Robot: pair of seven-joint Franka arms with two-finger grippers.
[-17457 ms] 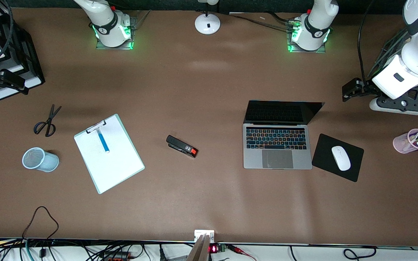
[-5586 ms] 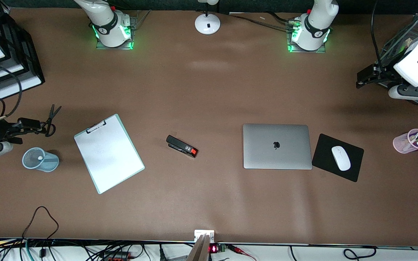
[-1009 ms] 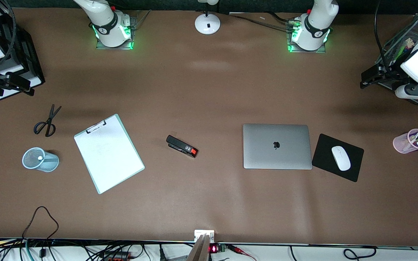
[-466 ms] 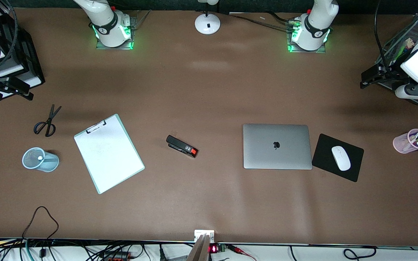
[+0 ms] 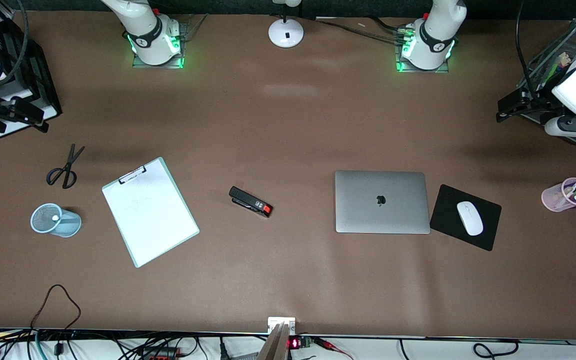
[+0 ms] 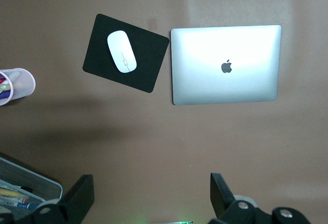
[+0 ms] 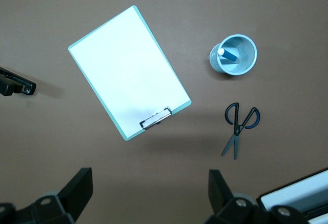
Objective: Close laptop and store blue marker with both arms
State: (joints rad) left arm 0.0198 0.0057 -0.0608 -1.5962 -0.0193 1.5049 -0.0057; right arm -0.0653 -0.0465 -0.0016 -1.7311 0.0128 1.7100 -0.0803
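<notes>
Grippers: left gripper (image 6: 148, 198) and right gripper (image 7: 148, 196), both wide open, empty. We log blue marker (image 7: 229, 56), light, slippery, inside blue cup (image 7: 245, 66) beside clipboard (image 7: 128, 70); grasp mid-barrel. Laptop (image 5: 382, 202) closed, rigid, well apart from clipboard.

Laptop (image 5: 381, 202) shut; blue marker (image 7: 229, 55) in cup (image 7: 246, 66).

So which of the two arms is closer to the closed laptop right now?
The left. Its gripper hangs open over the left arm's end of the table, by the wire basket, not far from the laptop. The right gripper hangs open over the right arm's end, above the scissors.
</notes>
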